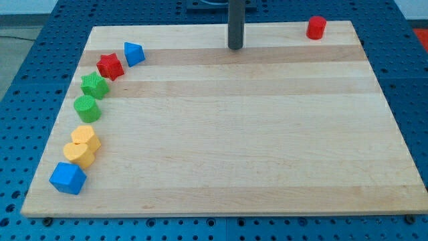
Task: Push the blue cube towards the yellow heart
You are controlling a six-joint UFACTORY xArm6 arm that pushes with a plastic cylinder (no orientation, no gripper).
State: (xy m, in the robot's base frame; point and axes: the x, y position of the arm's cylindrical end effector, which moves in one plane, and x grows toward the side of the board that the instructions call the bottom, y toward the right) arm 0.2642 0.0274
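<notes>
Rod upright, my tip (235, 47) at top edge, far from blue cube (67, 178); no gripper.

A robot lab: a wooden tabletop (221, 134) sits on a blue metal bench full of little holes (40, 67).

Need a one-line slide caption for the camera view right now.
My tip rests near the board's top edge, far from the blue cube beside the yellow heart at lower left.
</notes>
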